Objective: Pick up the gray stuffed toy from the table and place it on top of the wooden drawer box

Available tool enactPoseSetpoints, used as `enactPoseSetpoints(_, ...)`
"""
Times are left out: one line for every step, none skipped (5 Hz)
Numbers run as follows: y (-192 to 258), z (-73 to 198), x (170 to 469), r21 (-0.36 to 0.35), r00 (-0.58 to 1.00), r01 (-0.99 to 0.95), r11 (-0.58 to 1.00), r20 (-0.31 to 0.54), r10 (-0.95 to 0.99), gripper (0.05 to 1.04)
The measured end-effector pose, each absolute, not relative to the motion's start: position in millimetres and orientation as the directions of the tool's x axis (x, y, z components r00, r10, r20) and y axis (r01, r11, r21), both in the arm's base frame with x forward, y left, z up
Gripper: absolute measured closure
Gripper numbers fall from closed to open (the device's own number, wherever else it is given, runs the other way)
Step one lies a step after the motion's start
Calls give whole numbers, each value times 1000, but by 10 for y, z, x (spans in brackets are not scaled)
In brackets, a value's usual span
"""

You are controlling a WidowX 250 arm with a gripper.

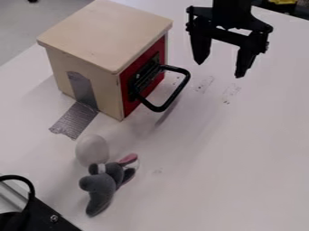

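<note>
The black gripper hangs at the upper right over the white table, its two fingers spread apart with nothing between them. To its left stands a small wooden box with a red front and a black handle that sticks out toward the right. The gripper is nearest to this handle, with a gap between them. Grey tape runs from the box's side onto the table. Below the box lie a grey plush toy with a pink part and, touching or close beside it, a whitish rounded object.
A black and metal device with a curved black cable or handle occupies the lower left corner. The white table extends across the right side. At the top right edge, something yellow lies in a dark area beyond the table.
</note>
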State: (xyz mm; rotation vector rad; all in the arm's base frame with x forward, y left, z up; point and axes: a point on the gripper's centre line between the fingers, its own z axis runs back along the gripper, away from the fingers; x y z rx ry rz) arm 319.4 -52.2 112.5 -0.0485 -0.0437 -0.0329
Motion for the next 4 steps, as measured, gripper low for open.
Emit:
enactPoseSetpoints(-517, 1024, 3159, -44, 999, 32, 999, 11, -32, 83)
enactPoseSetpoints(-465, 811, 2741, -43, 998, 46, 998, -50, -48, 83)
enactPoseSetpoints(-406, 741, 2369, -43, 995, 85, 995, -52, -87, 83)
enactPoseSetpoints(-309, 655, 2012, -21, 992, 106, 994, -60, -107, 83)
